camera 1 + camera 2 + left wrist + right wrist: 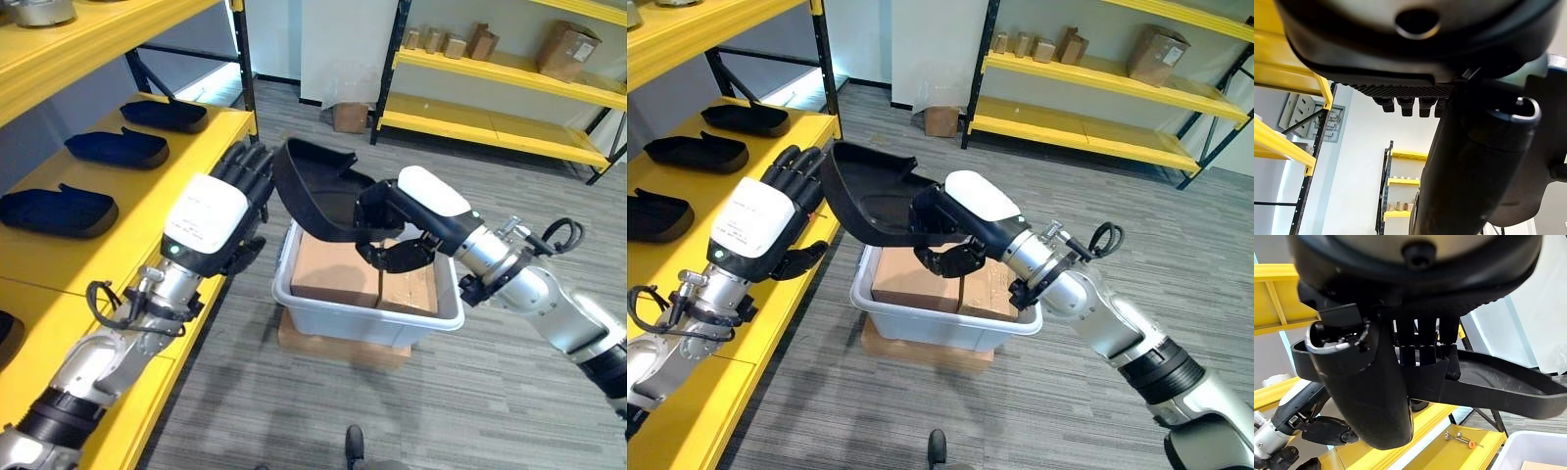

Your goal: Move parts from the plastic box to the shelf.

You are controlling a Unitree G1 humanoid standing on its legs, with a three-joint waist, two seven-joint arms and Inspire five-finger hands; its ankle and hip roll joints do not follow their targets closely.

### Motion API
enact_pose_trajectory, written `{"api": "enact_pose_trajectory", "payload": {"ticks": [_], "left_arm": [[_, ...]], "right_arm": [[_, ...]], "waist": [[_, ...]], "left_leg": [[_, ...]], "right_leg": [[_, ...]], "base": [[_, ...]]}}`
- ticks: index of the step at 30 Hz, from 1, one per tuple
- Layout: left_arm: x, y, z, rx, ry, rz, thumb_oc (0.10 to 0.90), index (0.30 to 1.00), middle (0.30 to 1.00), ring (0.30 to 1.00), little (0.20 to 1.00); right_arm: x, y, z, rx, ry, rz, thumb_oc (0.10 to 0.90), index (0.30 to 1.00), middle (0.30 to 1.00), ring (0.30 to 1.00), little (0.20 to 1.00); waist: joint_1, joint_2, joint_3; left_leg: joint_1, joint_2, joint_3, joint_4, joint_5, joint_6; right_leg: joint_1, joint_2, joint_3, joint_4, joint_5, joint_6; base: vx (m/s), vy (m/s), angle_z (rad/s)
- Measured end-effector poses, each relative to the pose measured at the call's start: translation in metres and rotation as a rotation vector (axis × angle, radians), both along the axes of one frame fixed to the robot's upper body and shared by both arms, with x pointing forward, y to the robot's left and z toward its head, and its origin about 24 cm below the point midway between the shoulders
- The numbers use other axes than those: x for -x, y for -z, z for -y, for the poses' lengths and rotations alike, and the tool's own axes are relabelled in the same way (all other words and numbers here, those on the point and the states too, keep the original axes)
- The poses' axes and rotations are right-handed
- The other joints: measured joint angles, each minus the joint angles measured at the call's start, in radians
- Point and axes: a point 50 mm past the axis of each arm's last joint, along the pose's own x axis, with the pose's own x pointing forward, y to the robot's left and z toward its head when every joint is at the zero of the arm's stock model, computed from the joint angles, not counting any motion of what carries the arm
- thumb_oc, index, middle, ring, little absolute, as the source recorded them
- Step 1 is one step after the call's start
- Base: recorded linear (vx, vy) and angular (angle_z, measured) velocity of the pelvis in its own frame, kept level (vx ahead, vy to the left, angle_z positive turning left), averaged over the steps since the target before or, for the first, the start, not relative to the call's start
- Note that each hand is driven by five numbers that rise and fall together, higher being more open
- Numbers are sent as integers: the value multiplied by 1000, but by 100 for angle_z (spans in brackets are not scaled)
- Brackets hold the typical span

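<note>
A black shell-shaped plastic part (315,191) hangs tilted above the white plastic box (362,321). My right hand (397,240) is shut on the part's right end; its fingers (1422,355) curl over the rim of the part (1498,382). My left hand (240,181) is open with straight fingers just left of the part, above the front edge of the yellow shelf (147,191); I cannot tell whether it touches the part. Four similar black parts (118,147) lie in a row on that shelf. The box holds cardboard cartons (338,272).
The box rests on a flat cardboard piece (343,348) on the grey floor. A second yellow rack (490,122) with cardboard boxes stands at the back right. A small carton (350,116) sits on the floor behind. A person's shoe (355,446) is at the bottom edge.
</note>
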Motion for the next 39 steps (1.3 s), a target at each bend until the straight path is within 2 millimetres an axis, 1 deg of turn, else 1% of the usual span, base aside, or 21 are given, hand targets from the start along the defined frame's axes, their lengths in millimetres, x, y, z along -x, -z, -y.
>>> {"api": "enact_pose_trajectory", "payload": {"ticks": [3, 7, 14, 17, 20, 23, 27, 34, 39], "left_arm": [[1, 1, 6, 41, 14, 20, 900, 1000, 1000, 1000, 1000], [3, -5, 12, 56, 36, 53, 900, 1000, 1000, 1000, 1000], [4, -4, 15, 95, 37, 61, 900, 1000, 1000, 1000, 1000], [5, -1, 12, 100, 24, 53, 900, 1000, 1000, 1000, 1000], [6, 2, 5, 102, -7, 40, 900, 1000, 1000, 1000, 1000], [10, 9, -5, 104, -51, 15, 900, 1000, 1000, 1000, 1000], [13, 12, -11, 112, -72, 16, 900, 1000, 1000, 1000, 1000], [13, 9, -14, 169, -103, 62, 900, 1000, 1000, 1000, 1000], [13, 8, -15, 170, -103, 66, 900, 1000, 1000, 1000, 1000]], "right_arm": [[0, 1, -2, -11, -3, -4, 400, 300, 300, 300, 300], [-2, 3, -4, -31, 1, -14, 400, 300, 300, 300, 300], [-4, 4, -5, -51, 8, -15, 400, 300, 300, 300, 300], [-4, 4, -5, -53, 10, -12, 400, 300, 300, 300, 300], [-4, 4, -4, -53, 11, -13, 400, 300, 300, 300, 300], [-3, 8, 9, -84, 65, -21, 400, 300, 300, 300, 300], [-7, 17, 23, -92, 138, -55, 400, 300, 300, 300, 300], [-7, 18, 24, -96, 143, -60, 400, 300, 300, 300, 300], [-7, 19, 22, -103, 139, -62, 400, 300, 300, 300, 300]], "waist": [[1, 0, 0], [1, 0, 0], [1, 3, -2], [1, 4, -2], [0, 5, -3], [4, 9, -6], [3, 13, -8], [1, 24, -14], [1, 26, -15]], "left_leg": [[2, 0, 0, -2, 0, 0], [9, 1, 1, -7, 1, -1], [13, 1, 2, -10, 1, -1], [13, 1, 2, -10, 1, -1], [13, 1, 2, -10, 1, -1], [13, 1, 1, -11, 1, -1], [14, 2, 1, -11, 1, 0], [14, 2, 1, -11, 0, 0], [13, 4, 1, -11, 0, 0]], "right_leg": [[2, 0, 0, 0, 0, 0], [5, 1, 1, 0, 0, 0], [7, 1, 1, 0, -1, 1], [7, 2, 1, 0, -1, 1], [8, 1, 1, 0, -1, 1], [9, 0, 1, 0, -2, 1], [9, 1, 1, 0, -3, 2], [9, 1, 1, -1, -8, 3], [9, 2, 1, -1, -10, 3]], "base": [[0, 0, 0], [0, 0, 0], [0, 0, 0], [0, 0, 0], [0, 0, 0], [0, 0, 0], [0, 0, 0], [0, 0, 0], [0, 0, 0]]}}
